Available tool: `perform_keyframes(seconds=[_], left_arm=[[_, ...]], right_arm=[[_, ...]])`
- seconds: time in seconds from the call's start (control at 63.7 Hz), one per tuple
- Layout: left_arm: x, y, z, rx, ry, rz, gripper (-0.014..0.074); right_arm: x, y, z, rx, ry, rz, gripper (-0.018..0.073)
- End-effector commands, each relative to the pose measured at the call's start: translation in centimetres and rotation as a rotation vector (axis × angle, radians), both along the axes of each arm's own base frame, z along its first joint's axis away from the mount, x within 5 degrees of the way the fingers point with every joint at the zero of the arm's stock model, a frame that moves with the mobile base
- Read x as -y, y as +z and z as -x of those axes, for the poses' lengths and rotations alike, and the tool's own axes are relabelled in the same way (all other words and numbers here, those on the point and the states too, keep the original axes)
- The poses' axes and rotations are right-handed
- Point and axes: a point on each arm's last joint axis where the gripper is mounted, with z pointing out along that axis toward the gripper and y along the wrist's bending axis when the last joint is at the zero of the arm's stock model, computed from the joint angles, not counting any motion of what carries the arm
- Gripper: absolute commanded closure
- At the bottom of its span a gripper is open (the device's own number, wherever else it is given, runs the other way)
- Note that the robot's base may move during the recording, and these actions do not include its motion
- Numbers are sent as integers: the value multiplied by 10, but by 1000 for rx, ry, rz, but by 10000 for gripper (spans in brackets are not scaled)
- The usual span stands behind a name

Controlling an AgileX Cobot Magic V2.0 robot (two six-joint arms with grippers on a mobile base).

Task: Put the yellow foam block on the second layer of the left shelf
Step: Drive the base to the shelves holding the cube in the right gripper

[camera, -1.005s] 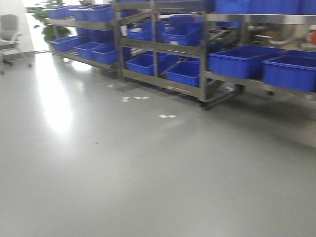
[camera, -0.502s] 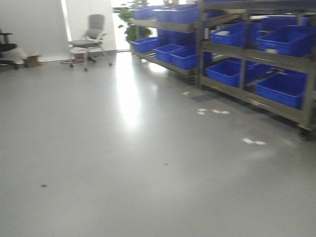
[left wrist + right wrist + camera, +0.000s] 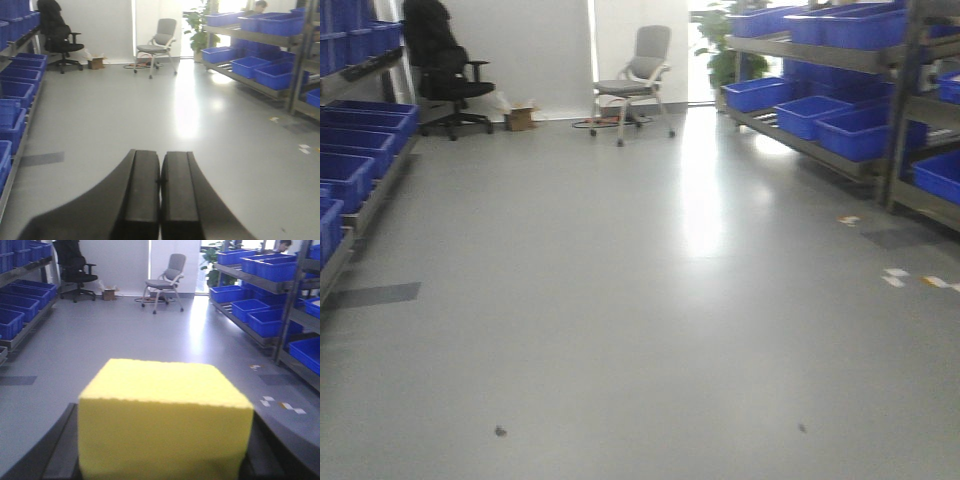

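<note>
yellow foam block [image 3: 165,410] pinched in the right jaws
left jaws pressed together, holding nothing. far ahead a grey office chair [image 3: 638,70] stands on the floor [image 3: 620,300], with blue-bin shelves [image 3: 820,62] right of it and a black chair [image 3: 445,75] left.

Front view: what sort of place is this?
Probably a storeroom or warehouse-style lab: metal shelf racks holding blue bins on both sides, open grey floor, office chairs by the far wall.

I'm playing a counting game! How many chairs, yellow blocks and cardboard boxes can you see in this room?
Chairs: 2, the black chair and the grey chair
yellow foam block: 1
cardboard box: 1
Total: 4
</note>
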Motion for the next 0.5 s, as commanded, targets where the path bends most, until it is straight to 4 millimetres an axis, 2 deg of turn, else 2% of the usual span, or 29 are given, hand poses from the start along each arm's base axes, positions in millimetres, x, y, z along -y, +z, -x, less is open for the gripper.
perform_keyframes(seconds=[0.0,0.487], left_arm=[[1,-1,-1,55,-13,16,460],[1,-1,-1,55,-13,16,460]], right_arm=[[0,15,3,109,-8,3,234],[0,15,3,109,-8,3,234]])
